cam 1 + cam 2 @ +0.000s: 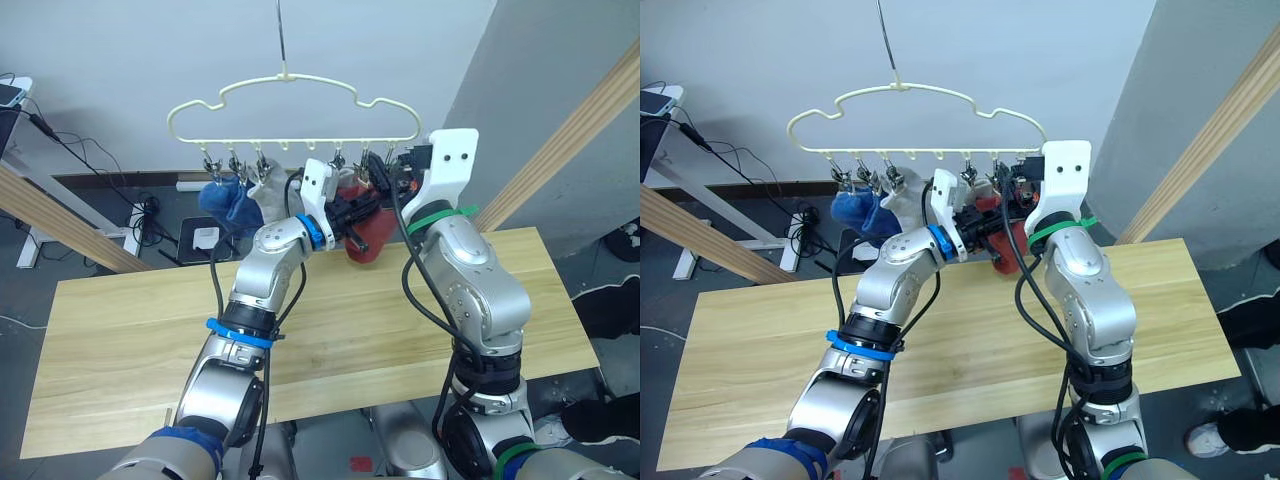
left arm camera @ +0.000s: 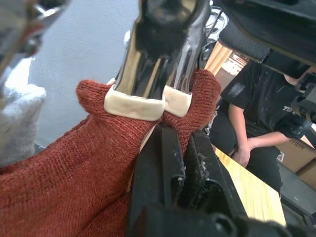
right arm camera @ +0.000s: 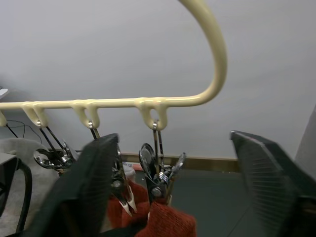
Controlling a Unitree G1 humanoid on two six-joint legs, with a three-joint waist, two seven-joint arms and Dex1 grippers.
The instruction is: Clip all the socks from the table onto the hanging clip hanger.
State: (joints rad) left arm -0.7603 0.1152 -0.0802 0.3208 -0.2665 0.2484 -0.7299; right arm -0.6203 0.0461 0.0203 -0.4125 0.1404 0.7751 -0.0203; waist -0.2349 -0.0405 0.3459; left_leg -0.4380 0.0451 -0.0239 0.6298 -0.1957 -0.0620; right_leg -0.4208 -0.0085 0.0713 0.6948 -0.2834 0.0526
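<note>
The pale yellow clip hanger (image 1: 290,82) hangs from a thin hook above the table (image 1: 140,330). Clipped to it are a blue sock (image 1: 226,203), a light grey sock (image 1: 270,192) and a rust-red sock (image 1: 368,232). My left gripper (image 1: 352,212) is raised to the row of clips and shut on the rust-red sock's (image 2: 64,168) cuff. Just beyond its fingertips (image 2: 165,148) a metal clip (image 2: 148,98) with cream pads bites that cuff. My right gripper (image 3: 173,148) is open beside the hanger's right end, its fingers (image 3: 94,182) wide apart around two clips (image 3: 158,173).
Thick wooden poles slant at the left (image 1: 60,225) and right (image 1: 570,130). A person in a black shirt (image 2: 256,113) sits off the table's right end. Cables and a white stand (image 1: 40,140) lie on the floor at the far left.
</note>
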